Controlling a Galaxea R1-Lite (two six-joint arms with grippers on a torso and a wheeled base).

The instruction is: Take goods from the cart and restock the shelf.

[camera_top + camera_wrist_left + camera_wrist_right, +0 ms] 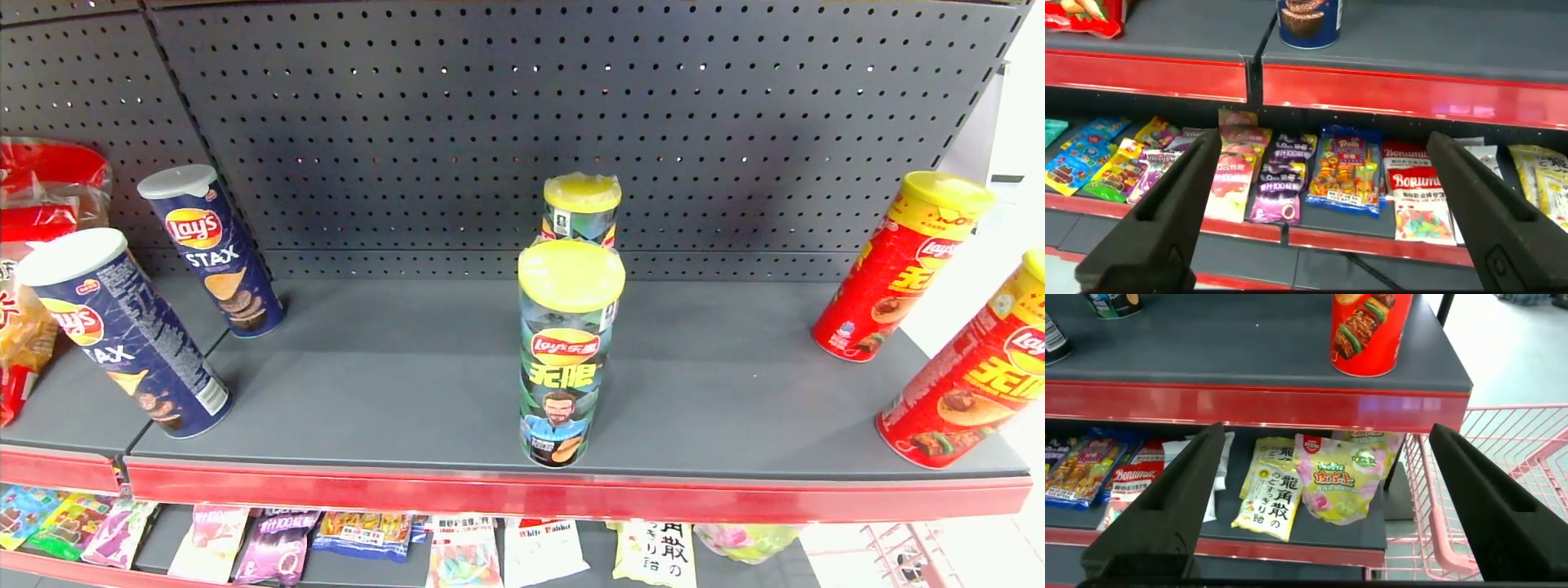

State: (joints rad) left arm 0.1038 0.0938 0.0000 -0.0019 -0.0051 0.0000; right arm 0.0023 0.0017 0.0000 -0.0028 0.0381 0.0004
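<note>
Green-label can (563, 359) stands mid shelf (392, 367), red can (902, 265) at 3 o'clock. Left gripper (1324, 139) and right gripper (1328, 431) jaws released, empty.

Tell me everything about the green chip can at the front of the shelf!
The front green can is a tall round tube with a flat, plastic-looking yellow lid. Its wrapper is green and teal with a red-and-yellow logo and a pictured person. It stands upright, closed, near the front edge of the grey shelf. A matching can stands behind it; I cannot tell if they touch.
</note>
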